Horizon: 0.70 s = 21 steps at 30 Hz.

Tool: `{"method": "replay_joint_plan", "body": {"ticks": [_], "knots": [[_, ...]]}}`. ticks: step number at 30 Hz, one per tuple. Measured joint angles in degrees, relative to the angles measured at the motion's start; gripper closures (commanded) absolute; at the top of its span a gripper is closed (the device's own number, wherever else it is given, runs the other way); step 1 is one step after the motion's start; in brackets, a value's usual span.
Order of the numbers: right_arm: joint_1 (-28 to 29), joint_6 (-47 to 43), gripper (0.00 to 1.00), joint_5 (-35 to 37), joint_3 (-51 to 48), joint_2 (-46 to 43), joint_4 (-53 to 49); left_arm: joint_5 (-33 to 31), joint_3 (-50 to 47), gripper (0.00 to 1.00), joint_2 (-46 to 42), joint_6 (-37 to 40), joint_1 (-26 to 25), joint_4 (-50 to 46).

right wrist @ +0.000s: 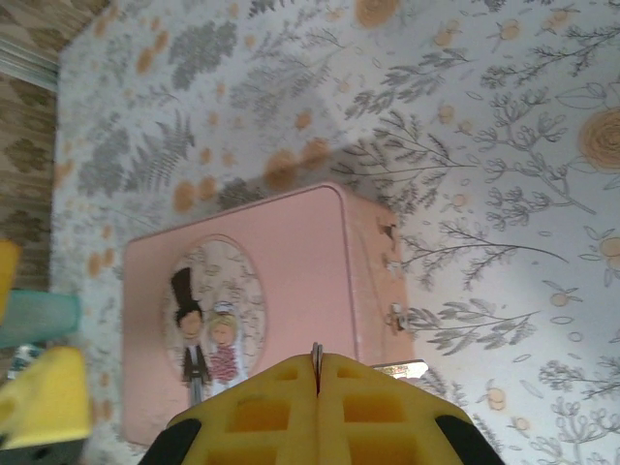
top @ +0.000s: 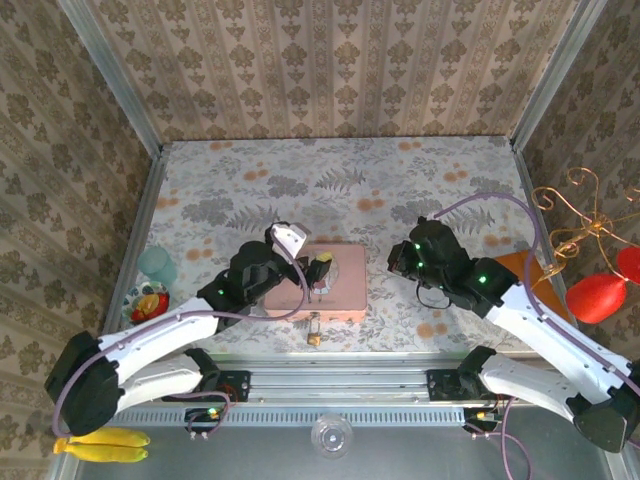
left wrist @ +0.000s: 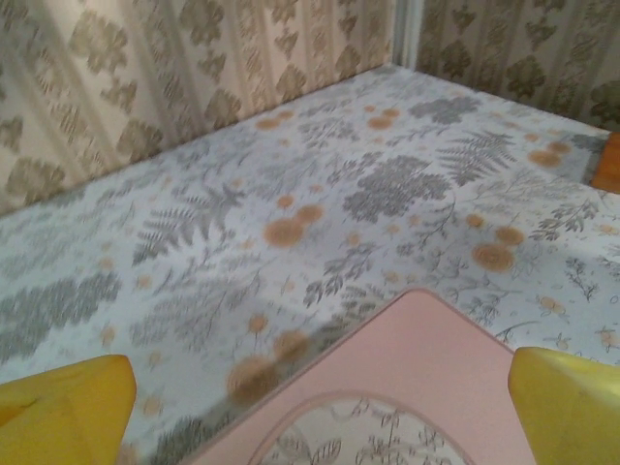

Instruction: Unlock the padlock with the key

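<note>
Right pincer (right wrist: 317,366), clamped on key (right wrist: 399,368), should bring its blade squarely to padlock (top: 315,331); left pincer (left wrist: 315,407), wide, could steady box (right wrist: 291,262) first.

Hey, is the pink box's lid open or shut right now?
Shut. The lid sits flat on the pink box, no gap along its edge.

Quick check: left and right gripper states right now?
Left gripper: open, holding nothing.
Right gripper: shut on what looks like the key.
</note>
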Motion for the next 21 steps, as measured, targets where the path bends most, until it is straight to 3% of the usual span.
{"method": "replay_joint_plan", "body": {"ticks": [12,21], "knots": [[0.07,11.32,1.0,-5.97,-0.04,-3.28,11.56,6.58,-0.04,0.13,12.11,6.32,-1.29,23.91],[0.74,21.14,1.0,-6.1,-3.91,-6.29,21.31,9.68,0.7,0.24,18.56,10.58,-5.14,34.07]]}}
